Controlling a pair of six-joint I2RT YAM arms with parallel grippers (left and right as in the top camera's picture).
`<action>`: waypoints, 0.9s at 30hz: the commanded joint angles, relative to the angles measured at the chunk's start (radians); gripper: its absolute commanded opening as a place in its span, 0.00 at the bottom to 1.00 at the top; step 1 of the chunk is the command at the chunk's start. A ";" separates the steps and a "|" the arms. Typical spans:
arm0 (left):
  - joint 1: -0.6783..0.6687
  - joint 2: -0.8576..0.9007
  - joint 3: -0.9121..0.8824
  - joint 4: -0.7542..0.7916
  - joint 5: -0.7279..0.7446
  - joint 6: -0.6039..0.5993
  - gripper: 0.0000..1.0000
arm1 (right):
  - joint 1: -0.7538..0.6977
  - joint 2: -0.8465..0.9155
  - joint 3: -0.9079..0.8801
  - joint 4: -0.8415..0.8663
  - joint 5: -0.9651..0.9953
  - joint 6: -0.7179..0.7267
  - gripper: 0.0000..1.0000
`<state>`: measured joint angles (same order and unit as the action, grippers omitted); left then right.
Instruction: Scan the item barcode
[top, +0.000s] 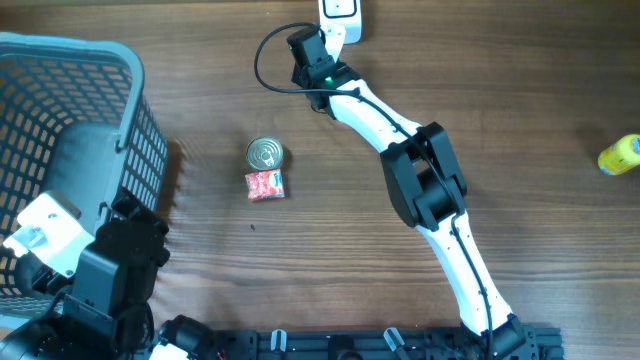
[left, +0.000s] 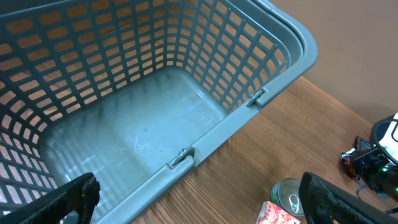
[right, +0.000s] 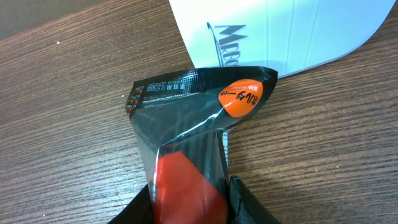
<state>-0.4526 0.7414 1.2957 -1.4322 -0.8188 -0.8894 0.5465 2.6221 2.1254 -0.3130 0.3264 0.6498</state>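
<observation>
The black packet (right: 186, 118) lies low over the table's far edge, just beside the white scanner (right: 280, 31), its lower end pinched in the nearly closed right gripper (right: 189, 202). This looks like the presenting step. Next, its barcode face, which I cannot make out, must turn toward the scanner. The left gripper (left: 199, 208) hangs wide open and empty over the basket (left: 249, 99).

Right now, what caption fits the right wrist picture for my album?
The right gripper holds a black packet next to the white scanner on the wooden table.
</observation>
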 joint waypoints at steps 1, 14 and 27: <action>-0.003 0.005 -0.002 0.002 -0.024 -0.005 1.00 | -0.005 0.102 -0.037 -0.069 -0.041 0.004 0.17; -0.003 0.005 -0.002 0.003 -0.024 -0.005 1.00 | -0.002 -0.037 -0.037 -0.107 -0.065 -0.205 0.05; -0.003 0.005 -0.002 0.002 -0.024 -0.005 1.00 | 0.004 -0.174 -0.037 -0.084 -0.087 -0.310 0.05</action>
<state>-0.4526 0.7414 1.2957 -1.4322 -0.8188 -0.8894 0.5472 2.5217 2.0880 -0.4232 0.2733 0.4393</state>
